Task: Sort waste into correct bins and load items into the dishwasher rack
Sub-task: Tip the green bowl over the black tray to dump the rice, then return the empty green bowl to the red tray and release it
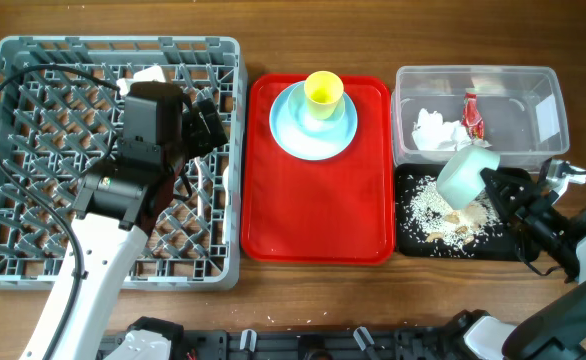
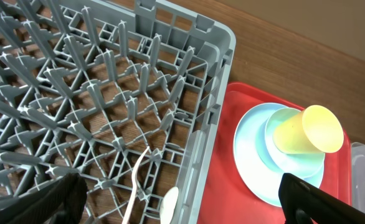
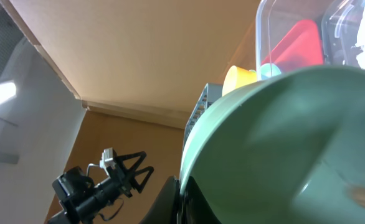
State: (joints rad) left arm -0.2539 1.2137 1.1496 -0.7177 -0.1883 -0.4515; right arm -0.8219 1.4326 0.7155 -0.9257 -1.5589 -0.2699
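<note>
Overhead: a red tray (image 1: 318,215) is set between the dishwasher rack (image 1: 3,260) and the bins, with the light blue plate (image 1: 298,135) and yellow cup (image 1: 323,93) stacked on it. Napkin (image 1: 435,130) and red wrapper (image 1: 472,117) are seen in the clear tub (image 1: 548,85); rice scraps (image 1: 428,205) are scattered over the black tray (image 1: 408,245). The pale green bowl (image 1: 466,175) is clamped at its rim by the right gripper (image 1: 498,185) jaws and tilted over the black tray. The left gripper (image 1: 208,120) jaws are spread wide, nothing held, above the rack; fork (image 2: 137,180) and spoon (image 2: 170,202) are seen lying in it. Wooden table (image 1: 303,290).
</note>
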